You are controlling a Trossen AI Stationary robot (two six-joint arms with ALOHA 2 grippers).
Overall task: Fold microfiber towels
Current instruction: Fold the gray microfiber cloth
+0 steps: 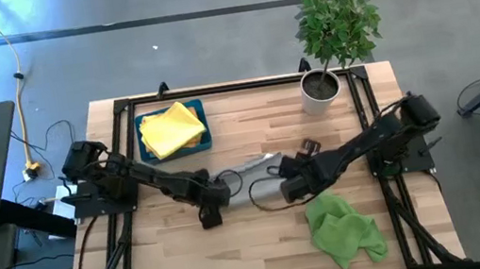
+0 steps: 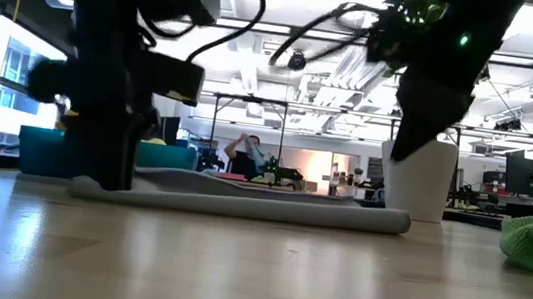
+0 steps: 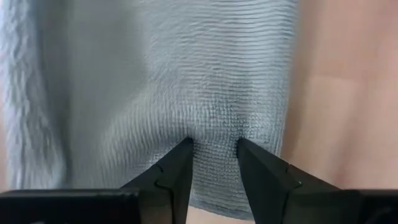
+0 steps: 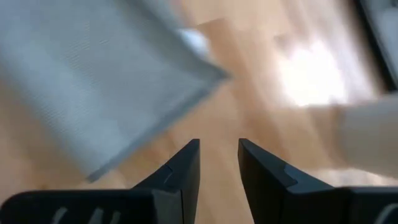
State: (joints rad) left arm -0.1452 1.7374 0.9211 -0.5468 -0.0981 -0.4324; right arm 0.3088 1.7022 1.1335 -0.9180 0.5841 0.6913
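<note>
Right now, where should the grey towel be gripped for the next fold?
Probably at a free corner of the grey towel, coming from above: it lies flat on the table, so only edges offer a pinch. The left gripper already presses its edge; the right gripper hovers clear.

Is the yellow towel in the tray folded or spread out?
Folded: the yellow towel sits as a compact layered square inside the teal tray.

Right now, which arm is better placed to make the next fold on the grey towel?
Probably the left. The left hand already sits on the grey towel, its open fingers pressing into the cloth near one edge. The right hand is open over bare table, beside the towel's corner.
</note>
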